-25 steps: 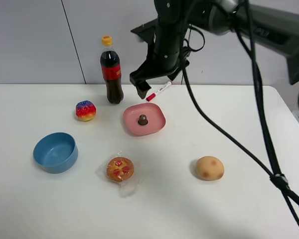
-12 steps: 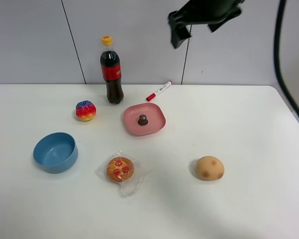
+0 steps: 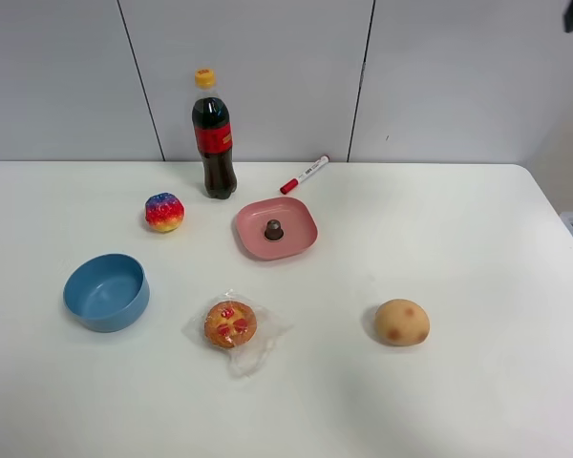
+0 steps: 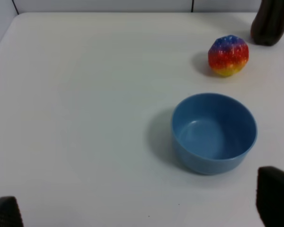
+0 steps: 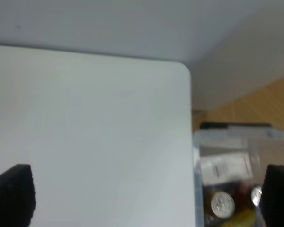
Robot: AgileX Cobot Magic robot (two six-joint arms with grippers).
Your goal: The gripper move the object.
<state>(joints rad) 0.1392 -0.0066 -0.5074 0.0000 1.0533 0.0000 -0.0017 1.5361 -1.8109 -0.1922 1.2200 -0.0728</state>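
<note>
My right gripper [image 5: 144, 196] is empty, jaws wide apart, far from the object [image 3: 273, 230], which sits in the pink dish [image 3: 301, 236].

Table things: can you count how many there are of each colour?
Blue: 1, the bowl
Pink: 1, the dish
Rainbow: 1, the ball
Dark: 2, the cola bottle and the small dome piece
Red and white: 1, the marker
Tan or orange: 2, the bread lump and the wrapped cookie
Total: 8
</note>
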